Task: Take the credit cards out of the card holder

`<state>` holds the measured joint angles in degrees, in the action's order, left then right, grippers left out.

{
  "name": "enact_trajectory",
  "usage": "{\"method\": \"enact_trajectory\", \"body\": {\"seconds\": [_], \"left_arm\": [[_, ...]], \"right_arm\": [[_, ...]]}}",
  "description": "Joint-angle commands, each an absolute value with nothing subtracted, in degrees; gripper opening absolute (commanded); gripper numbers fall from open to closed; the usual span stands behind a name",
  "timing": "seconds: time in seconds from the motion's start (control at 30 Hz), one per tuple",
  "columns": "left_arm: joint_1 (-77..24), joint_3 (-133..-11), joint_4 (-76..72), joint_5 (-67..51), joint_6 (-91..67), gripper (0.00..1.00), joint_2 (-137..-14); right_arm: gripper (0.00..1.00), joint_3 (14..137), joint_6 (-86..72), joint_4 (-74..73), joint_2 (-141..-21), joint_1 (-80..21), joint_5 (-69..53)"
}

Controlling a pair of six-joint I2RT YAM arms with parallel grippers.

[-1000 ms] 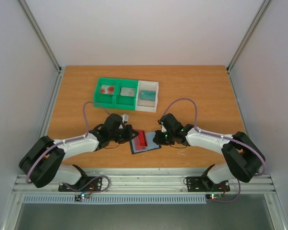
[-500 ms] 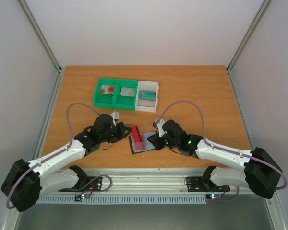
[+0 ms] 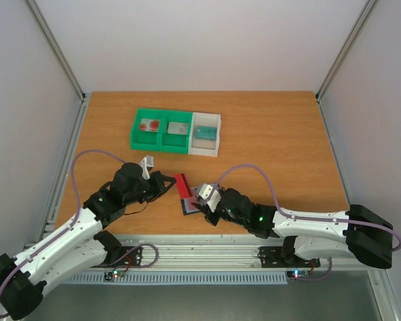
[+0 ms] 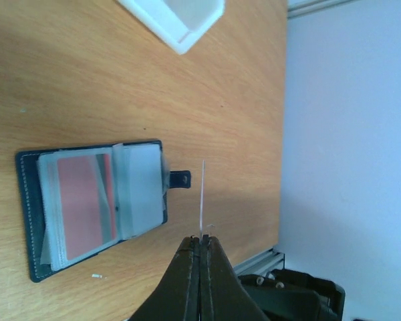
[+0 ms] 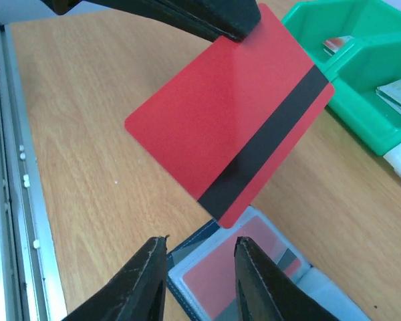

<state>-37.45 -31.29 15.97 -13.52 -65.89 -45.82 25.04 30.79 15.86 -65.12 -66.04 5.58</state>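
My left gripper [image 3: 168, 185] is shut on a red card [image 3: 182, 184] and holds it above the table, just left of the card holder [image 3: 187, 206]. In the right wrist view the card [image 5: 214, 127] shows a black stripe across its back. In the left wrist view it is edge-on, a thin pale line [image 4: 202, 197] rising from the shut left gripper [image 4: 202, 239]. The open black-edged card holder [image 4: 27, 221] lies flat with another red card [image 4: 83, 204] in a clear pocket. My right gripper [image 5: 200, 257] is open and empty over the holder's edge [image 5: 187, 257].
A green two-bin tray [image 3: 162, 148] with a white bin [image 3: 205, 152] beside it stands at the back. One green bin holds a pale card with a red blotch [image 3: 148, 125], the other a grey card [image 3: 179, 128]. The tray's corner shows in the right wrist view [image 5: 361, 87].
My left gripper has drawn back to the left with the red card, lifting it clear of the holder. My right arm has swung left and nearer, its gripper now over the holder.
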Motion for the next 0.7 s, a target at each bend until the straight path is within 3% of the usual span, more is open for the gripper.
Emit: {"method": "enact_trajectory", "body": {"seconds": [0.0,0.23,0.47,0.67], "left_arm": [[-37.15,-32.05,10.21,-16.11,-55.96,0.0,-43.11],[-38.2,-26.74,3.0,-10.87,-37.89,0.0,-36.4],[-41.7,-21.69,-7.07,-7.59,-23.27,0.0,-34.26],[-47.22,-19.49,-13.86,-4.98,-10.05,0.0,-36.35]], "right_arm": [[0.31,29.96,25.08,14.16,-62.93,-66.63,8.31],[0.36,51.67,-6.68,-22.33,-63.4,-65.97,15.02],[0.46,64.69,-27.69,-41.15,-65.08,-65.92,19.36],[0.47,75.81,-41.15,-55.84,-69.78,-65.12,19.77]]}}
